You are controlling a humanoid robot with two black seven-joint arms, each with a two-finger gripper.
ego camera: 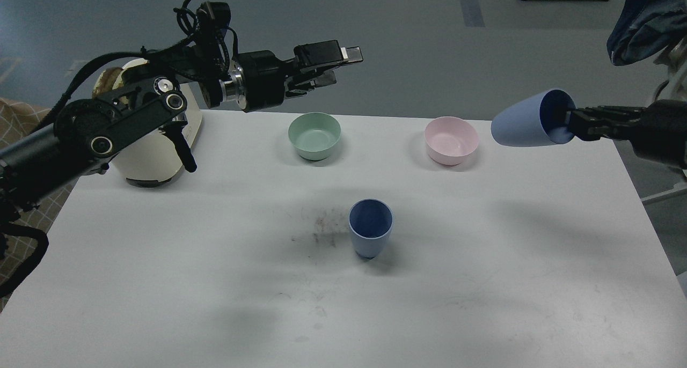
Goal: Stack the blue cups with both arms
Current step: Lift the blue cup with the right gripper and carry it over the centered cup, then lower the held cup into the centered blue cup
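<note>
One blue cup (370, 227) stands upright near the middle of the white table (161, 282). The second blue cup (523, 122) is held on its side in the air at the right, base pointing left, above the table's right edge. My right gripper (570, 122) is shut on its rim, one finger inside the mouth. My left gripper (343, 65) is raised high at the back left, above and left of the green bowl, with its fingers apart and nothing between them.
A green bowl (314, 135) and a pink bowl (451, 140) stand at the back of the table. A cream-coloured appliance (153, 159) stands at the back left, partly behind my left arm. A dark smudge (322, 226) marks the table left of the upright cup.
</note>
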